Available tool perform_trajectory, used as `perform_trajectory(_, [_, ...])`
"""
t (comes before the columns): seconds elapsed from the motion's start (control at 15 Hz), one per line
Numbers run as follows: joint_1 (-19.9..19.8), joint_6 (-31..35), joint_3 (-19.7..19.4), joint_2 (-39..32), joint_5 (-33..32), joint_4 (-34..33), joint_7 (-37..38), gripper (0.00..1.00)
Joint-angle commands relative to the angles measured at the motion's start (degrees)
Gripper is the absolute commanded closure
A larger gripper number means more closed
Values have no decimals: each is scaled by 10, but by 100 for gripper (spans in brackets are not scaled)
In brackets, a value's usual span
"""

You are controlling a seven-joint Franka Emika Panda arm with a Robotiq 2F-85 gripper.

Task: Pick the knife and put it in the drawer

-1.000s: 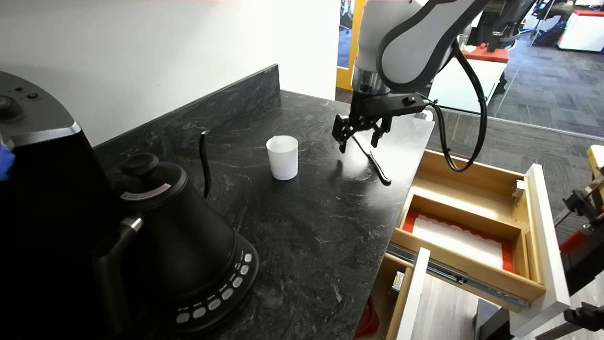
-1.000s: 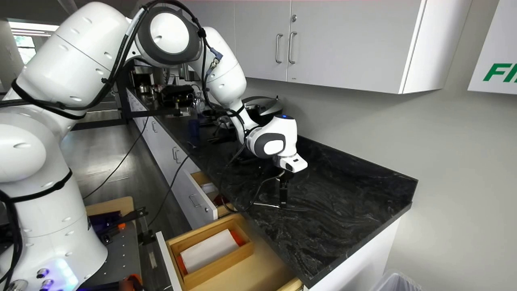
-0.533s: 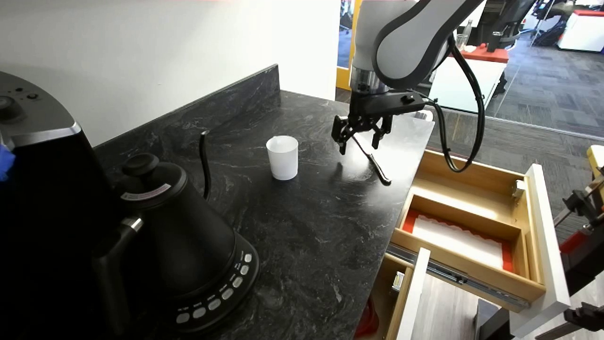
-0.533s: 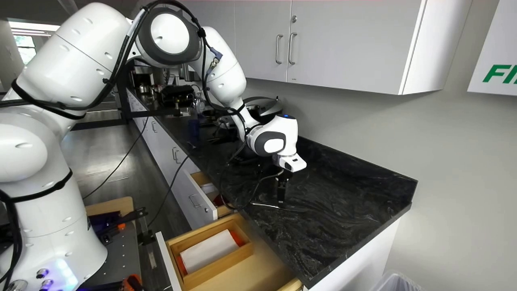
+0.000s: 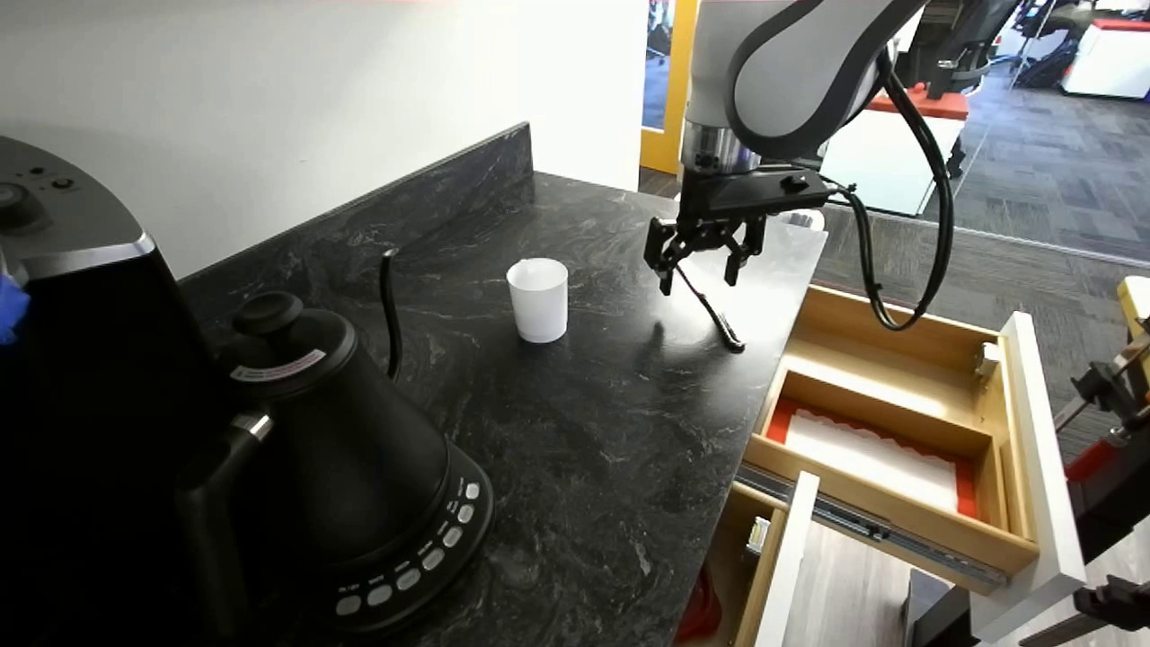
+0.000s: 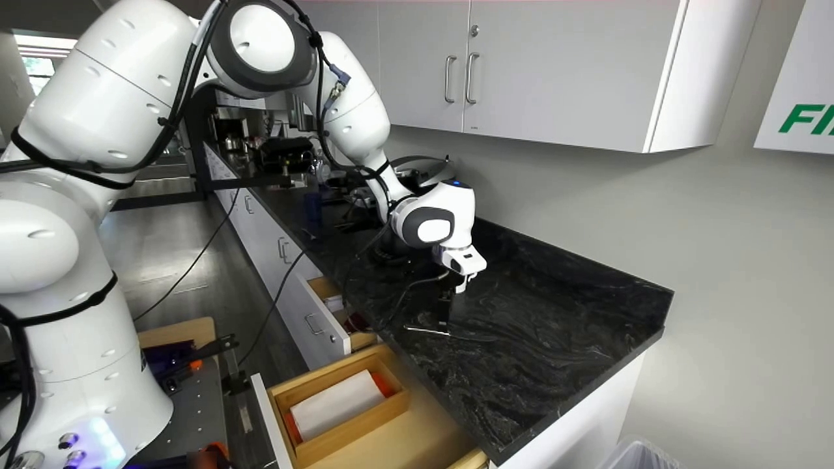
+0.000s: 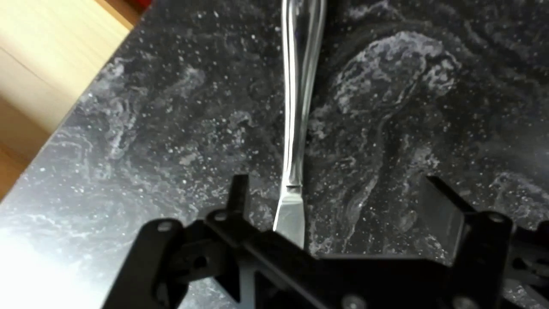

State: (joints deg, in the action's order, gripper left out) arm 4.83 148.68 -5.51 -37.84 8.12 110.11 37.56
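The knife (image 7: 296, 107) lies flat on the dark counter, silvery in the wrist view, with its handle pointing up that picture. The lower part of its blade is hidden behind the gripper. The knife (image 5: 719, 316) looks dark and thin in an exterior view. My gripper (image 7: 336, 184) is open above it, with the knife in the gap but nearer the left finger (image 7: 238, 193). A reflection under the gripper (image 5: 698, 280) shows its tips apart from the counter. Pulled out beside the counter edge, the light-wood drawer (image 5: 885, 402) has a divider and a red-and-white item in one compartment.
A white cup (image 5: 539, 301) stands on the counter, with a black kettle (image 5: 350, 449) closer to that camera. Beside the wooden drawer, another drawer (image 5: 782, 566) is also partly out. A cable loop (image 5: 934, 261) hangs from the arm near the counter edge. Wall cabinets (image 6: 554, 71) overhang the counter.
Over the last half second my open gripper has shifted a little sideways, toward the counter's drawer side. Knife, cup and drawers have not moved.
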Motion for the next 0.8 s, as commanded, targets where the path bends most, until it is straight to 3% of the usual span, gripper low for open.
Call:
perform_trajectory(0.0, [17,-4,-15,68,7,79,23,0])
perform_trajectory(0.4, [12,44,-4,104,18,147,25,0])
perform_trajectory(0.73, [13,77,-1,100,22,164,20,0])
